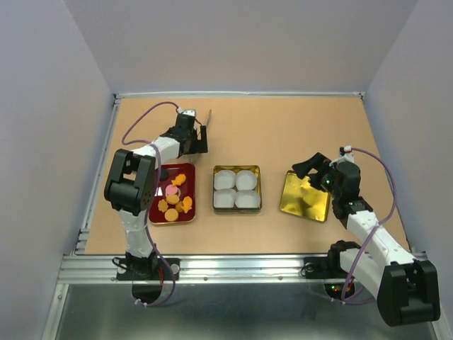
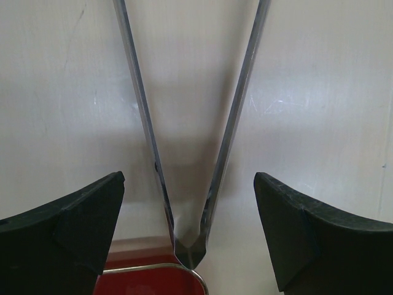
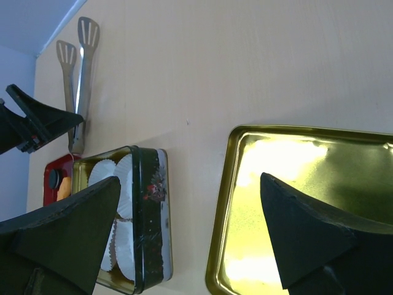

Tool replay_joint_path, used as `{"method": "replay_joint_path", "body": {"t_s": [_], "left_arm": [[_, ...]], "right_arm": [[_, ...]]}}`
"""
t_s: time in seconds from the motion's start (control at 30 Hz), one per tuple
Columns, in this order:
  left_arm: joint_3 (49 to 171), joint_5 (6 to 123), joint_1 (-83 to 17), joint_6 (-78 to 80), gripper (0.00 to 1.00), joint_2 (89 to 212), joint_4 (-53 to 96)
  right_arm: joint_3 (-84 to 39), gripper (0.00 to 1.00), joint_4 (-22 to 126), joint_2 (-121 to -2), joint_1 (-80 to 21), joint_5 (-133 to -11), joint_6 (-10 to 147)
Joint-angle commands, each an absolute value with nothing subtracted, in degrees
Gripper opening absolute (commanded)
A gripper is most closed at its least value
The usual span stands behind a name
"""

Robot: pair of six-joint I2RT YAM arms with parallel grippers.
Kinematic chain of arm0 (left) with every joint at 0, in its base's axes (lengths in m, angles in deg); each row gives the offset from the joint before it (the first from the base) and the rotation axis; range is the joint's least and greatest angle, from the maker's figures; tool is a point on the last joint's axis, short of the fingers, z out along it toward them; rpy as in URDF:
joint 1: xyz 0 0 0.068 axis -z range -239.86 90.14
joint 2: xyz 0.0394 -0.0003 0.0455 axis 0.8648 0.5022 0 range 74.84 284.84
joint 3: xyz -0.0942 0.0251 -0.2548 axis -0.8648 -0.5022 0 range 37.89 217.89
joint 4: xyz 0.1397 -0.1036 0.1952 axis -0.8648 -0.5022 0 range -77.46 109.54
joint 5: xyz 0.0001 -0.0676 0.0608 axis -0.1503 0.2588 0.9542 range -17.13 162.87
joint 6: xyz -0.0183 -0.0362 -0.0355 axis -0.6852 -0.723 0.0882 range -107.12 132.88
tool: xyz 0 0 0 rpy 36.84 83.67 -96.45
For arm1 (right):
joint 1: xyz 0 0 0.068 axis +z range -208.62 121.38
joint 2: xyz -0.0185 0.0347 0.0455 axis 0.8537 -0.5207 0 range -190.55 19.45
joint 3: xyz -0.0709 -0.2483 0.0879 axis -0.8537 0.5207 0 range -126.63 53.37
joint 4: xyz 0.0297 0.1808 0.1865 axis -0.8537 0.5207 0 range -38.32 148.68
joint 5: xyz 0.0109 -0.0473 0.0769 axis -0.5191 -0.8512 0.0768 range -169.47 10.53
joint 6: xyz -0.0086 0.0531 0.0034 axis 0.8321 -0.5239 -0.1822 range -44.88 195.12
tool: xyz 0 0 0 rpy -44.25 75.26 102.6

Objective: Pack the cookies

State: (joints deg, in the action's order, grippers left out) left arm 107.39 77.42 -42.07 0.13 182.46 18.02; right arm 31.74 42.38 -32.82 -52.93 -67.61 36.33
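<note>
While nothing was yet held, step in hand: judged to be taking up the tongs (image 2: 187,243), so the cookies (image 1: 175,195) could be lifted with them.
Left gripper (image 1: 201,139): jaws stood wide apart, straddling the tongs' hinged end and touching neither arm in the wrist view.
Doing it well: it needed to lower squarely and close across both arms a little above the hinge, so that a squeeze shut the tips. A skewed grasp would probably have twisted them.
Cookies: all lay on the red tray (image 1: 156,218), left of the tin (image 1: 237,212); none were packed.
Tin: it held four white paper cups (image 1: 226,178), unfilled.
Right gripper (image 1: 309,168): jaws were wide apart and empty, above the gold lid (image 1: 304,202).
In the way: the tray's corner lay just beside the hinge and might have caught a finger.
</note>
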Motion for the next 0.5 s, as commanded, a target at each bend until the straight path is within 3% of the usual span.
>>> {"method": "replay_joint_path", "body": {"t_s": [0.0,0.3,0.4,0.47], "left_arm": [[109.4,77.4,-42.2,1.5,0.99,184.9,18.5],[113.9,77.4,-42.2,1.5,0.98,190.5,17.3],[116.0,78.0,-42.1,1.3,0.91,192.3,15.8],[116.8,78.8,-42.1,1.2,0.80,193.1,14.8]], "right_arm": [[32.5,1.00,41.3,-32.8,-52.6,-68.6,37.1],[32.8,1.00,41.2,-33.2,-52.6,-68.8,36.9],[32.8,1.00,41.3,-33.2,-52.6,-68.9,36.8],[32.8,1.00,41.3,-33.2,-52.6,-68.9,36.8]]}}
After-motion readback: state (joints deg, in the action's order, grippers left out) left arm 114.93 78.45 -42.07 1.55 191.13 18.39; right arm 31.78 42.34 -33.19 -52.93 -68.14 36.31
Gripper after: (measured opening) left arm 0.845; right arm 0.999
